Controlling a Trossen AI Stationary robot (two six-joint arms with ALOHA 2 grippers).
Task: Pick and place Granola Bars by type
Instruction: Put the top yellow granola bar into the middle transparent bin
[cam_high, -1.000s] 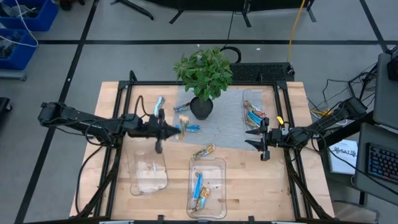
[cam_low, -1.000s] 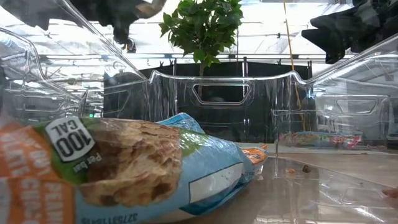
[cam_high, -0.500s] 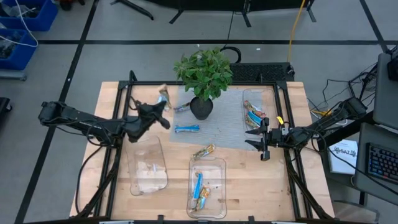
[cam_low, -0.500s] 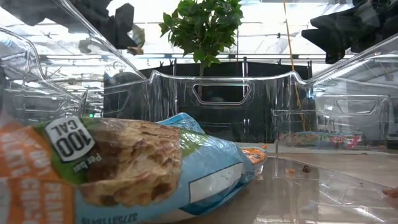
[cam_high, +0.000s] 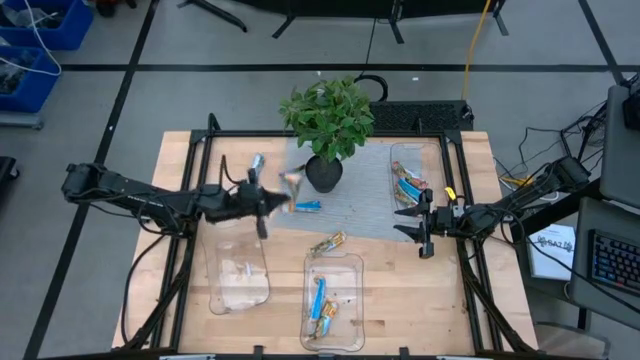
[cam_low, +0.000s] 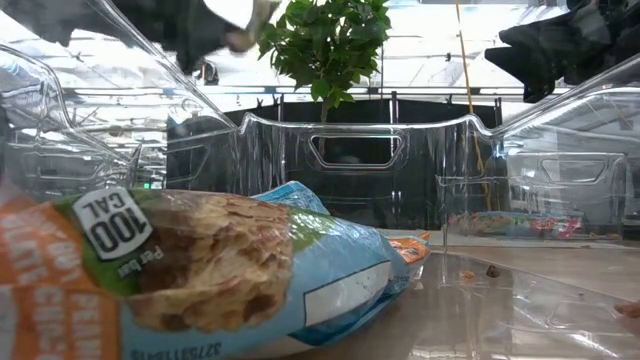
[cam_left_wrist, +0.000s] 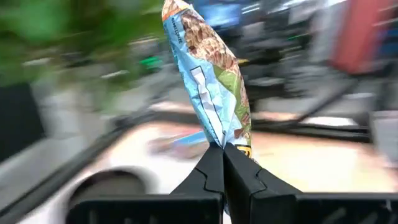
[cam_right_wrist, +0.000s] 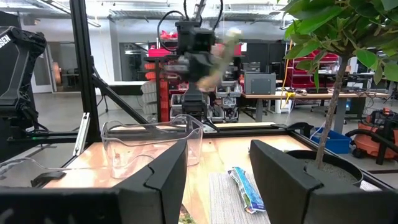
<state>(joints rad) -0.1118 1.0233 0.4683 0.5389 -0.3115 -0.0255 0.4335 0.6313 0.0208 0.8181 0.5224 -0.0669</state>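
My left gripper (cam_high: 268, 204) hovers above the table left of the grey mat, shut on a blue, green and brown granola bar (cam_left_wrist: 211, 81). In the high view that bar is a blur (cam_high: 291, 182). Loose bars lie flat on the table: one at the far left (cam_high: 256, 163), a blue one on the mat (cam_high: 307, 206), and one at the mat's near edge (cam_high: 328, 243). More bars lie in the middle tray (cam_high: 322, 303) and the right tray (cam_high: 407, 184). My right gripper (cam_high: 420, 226) is open and waits beside the right tray. My left gripper pinches the bar by the crimped end of its wrapper (cam_left_wrist: 222, 144) between its two shut fingers. The rest of the bar sticks out beyond the fingertips, lifted clear of the table.
A potted plant (cam_high: 328, 120) stands on the mat's far side, close to the left gripper. An empty clear tray (cam_high: 238, 272) sits near and left, below the left gripper. Black frame rails (cam_high: 190, 250) run along the table's sides.
My left gripper, shut on the bar all along, swung toward the table's far left and then back toward the right and the mat, fast enough that the bar is blurred. The loose bars and trays lie where they were.
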